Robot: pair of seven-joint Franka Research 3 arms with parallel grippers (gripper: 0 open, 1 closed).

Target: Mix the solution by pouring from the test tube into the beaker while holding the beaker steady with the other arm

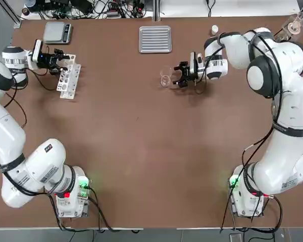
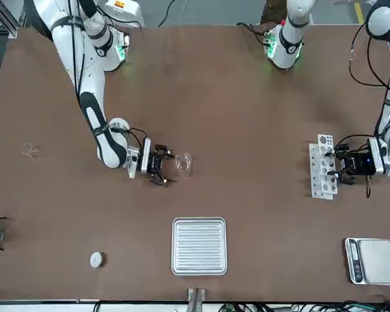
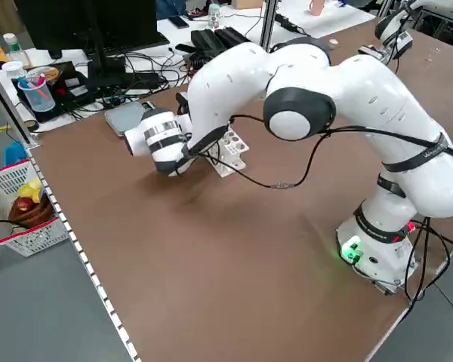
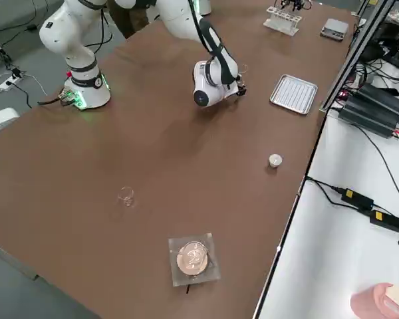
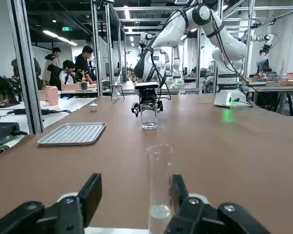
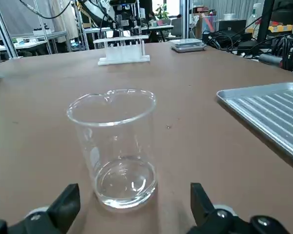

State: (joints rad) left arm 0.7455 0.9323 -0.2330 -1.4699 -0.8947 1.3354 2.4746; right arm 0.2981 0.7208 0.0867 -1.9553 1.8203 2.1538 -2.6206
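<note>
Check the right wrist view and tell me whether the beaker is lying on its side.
No, the beaker stands upright, its round rim facing up.

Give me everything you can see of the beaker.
The beaker is a small, clear, glass-like cylinder with a round rim and pouring lip, a pale patch on its side, and what looks like a little clear liquid inside. It stands upright on the brown table, ahead of the open right gripper, which isn't touching it.

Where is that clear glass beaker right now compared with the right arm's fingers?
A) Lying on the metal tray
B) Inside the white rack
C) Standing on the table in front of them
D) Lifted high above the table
C: the beaker stands upright on the brown table, ahead of the spread fingers.
</note>
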